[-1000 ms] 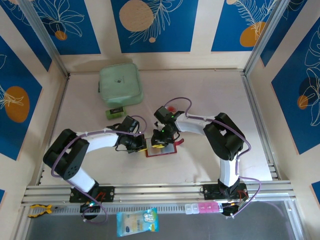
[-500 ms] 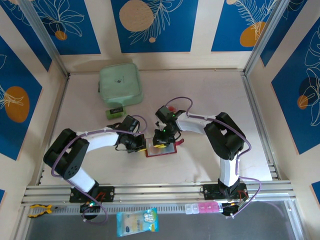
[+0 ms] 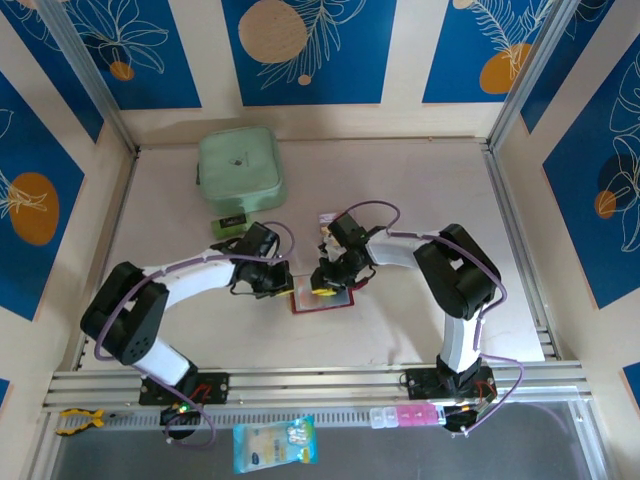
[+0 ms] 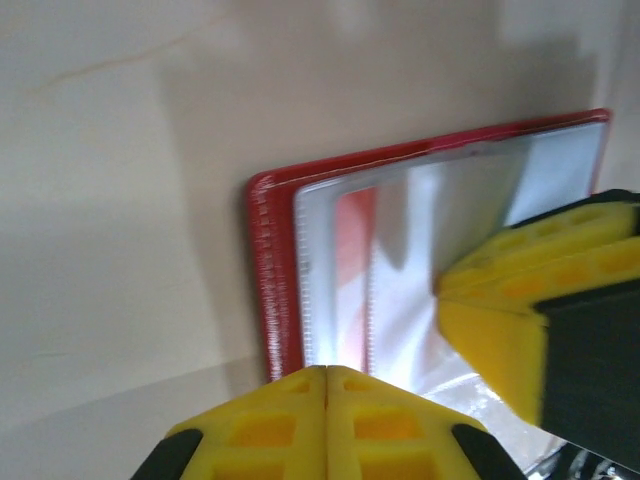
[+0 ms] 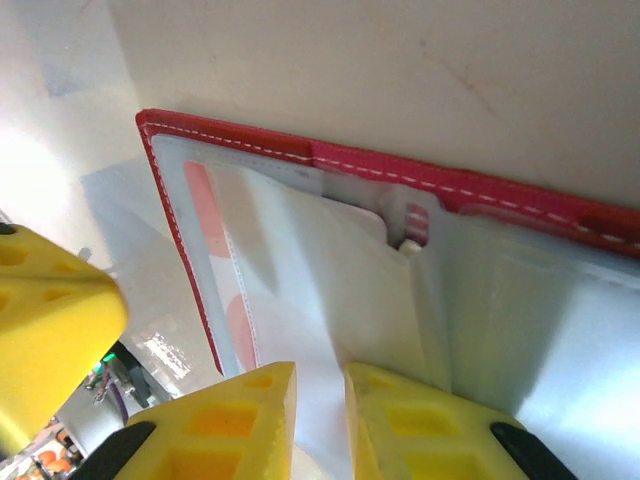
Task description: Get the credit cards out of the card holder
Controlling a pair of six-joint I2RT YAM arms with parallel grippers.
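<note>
left gripper: its two yellow padded fingers are pressing flat against each other, clenched with no slit between them. the wrist view is not showing whether any sleeve edge is caught there.
right gripper: its yellow fingers are standing a narrow slit apart, tips down on the clear sleeves. a pale leaf of sleeve is running into the slit, and i cannot tell whether it is being nipped or only touched.
small dark-red leather-like fold-over card holder: it is lying open and flat on the table, directly under both sets of fingertips. its stitched red rim is showing just ahead of the left fingers. its long red edge is running ahead of the right fingers.
the two grippers: they are facing each other across the holder, near but apart. the right fingertips are sitting to the right of the left fingers, on the sleeves.
thin whitish credit card with red patches: it is sitting inside a clear sleeve, just ahead of the left fingertips and to the left of the right fingertips.
larger mint-green square zip case: it is resting well beyond the left fingers.
small green-and-black label-like block: it is lying between that case and the left wrist.
pale table: it is carrying everything.
</note>
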